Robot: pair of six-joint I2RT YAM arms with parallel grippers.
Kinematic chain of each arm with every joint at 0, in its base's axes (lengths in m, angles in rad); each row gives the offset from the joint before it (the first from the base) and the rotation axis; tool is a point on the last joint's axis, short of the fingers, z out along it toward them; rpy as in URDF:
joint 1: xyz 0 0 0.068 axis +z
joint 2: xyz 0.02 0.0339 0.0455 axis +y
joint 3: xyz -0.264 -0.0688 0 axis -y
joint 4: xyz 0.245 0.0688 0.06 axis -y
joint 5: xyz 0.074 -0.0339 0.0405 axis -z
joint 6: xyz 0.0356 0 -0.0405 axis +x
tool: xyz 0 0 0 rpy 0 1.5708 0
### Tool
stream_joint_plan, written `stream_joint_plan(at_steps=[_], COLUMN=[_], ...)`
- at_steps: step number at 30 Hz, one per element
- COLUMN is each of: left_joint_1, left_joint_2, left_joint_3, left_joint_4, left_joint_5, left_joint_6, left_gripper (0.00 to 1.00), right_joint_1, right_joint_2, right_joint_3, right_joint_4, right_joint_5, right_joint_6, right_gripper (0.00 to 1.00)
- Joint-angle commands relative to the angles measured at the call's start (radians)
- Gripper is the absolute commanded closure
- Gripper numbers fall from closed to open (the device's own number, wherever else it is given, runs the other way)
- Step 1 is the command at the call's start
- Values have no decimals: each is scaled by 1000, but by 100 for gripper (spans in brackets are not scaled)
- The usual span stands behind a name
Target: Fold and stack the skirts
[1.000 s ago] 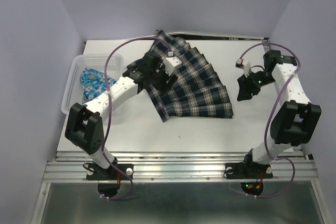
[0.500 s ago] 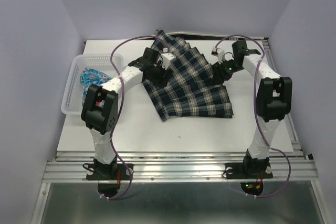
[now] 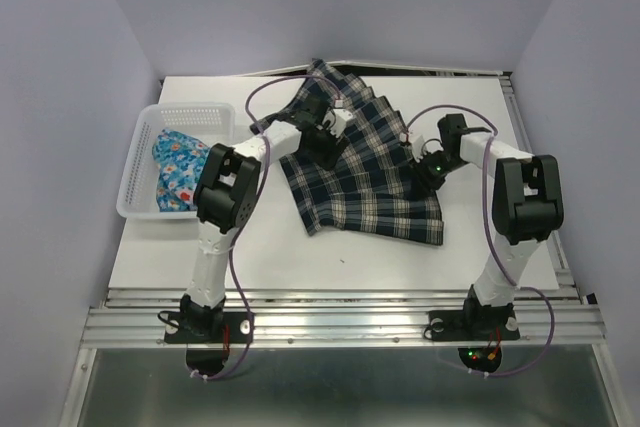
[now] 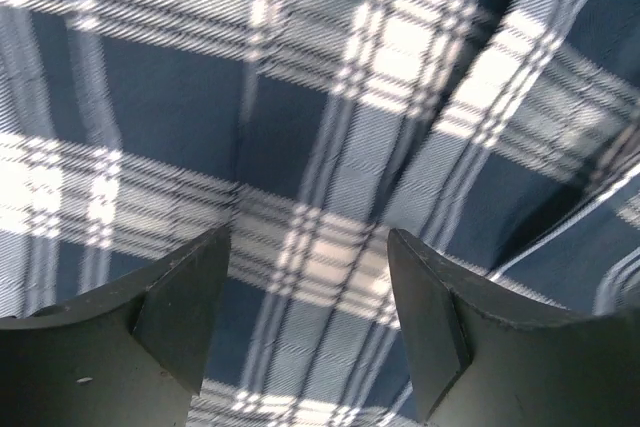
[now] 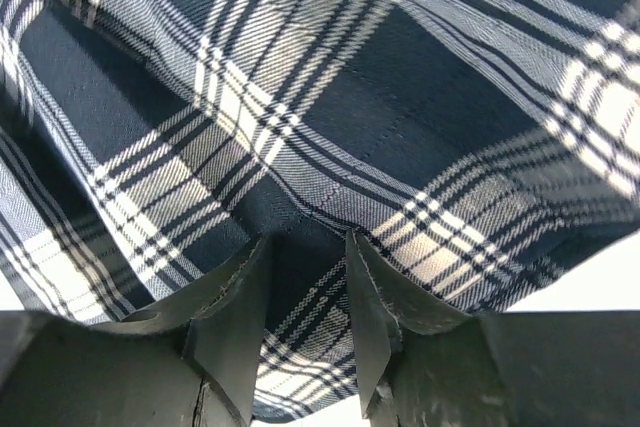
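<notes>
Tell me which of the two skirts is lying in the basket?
The small blue floral skirt lies in the white basket; the larger plaid skirt is spread on the table, outside it.

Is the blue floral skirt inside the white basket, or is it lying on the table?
Inside. In the top view the blue floral skirt lies within the walls of the white basket.

I see the plaid skirt (image 3: 360, 162) lying mid-table (image 3: 300, 257), right of the basket (image 3: 190, 112), which holds the floral skirt (image 3: 178, 169).
</notes>
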Motion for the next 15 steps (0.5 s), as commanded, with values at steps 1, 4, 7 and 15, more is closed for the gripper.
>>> stream_joint_plan(at_steps=[1, 4, 7, 15], left_joint_1=[-91, -114, -97, -33], left_joint_2=[11, -43, -189, -740], left_joint_3=[40, -3, -110, -490], left_joint_4=[-74, -79, -15, 125], left_joint_5=[45, 96, 102, 95], left_joint_6=[29, 20, -8, 141], left_gripper=[25, 25, 22, 7], right_joint_1=[10, 10, 10, 71], right_joint_2=[-51, -134, -235, -573], right_joint_3=[-129, -177, -161, -126], right_joint_4=[-123, -163, -160, -293], right_joint_5=[95, 82, 98, 79], right_joint_6=[-108, -129, -116, -204], right_gripper=[59, 58, 53, 30])
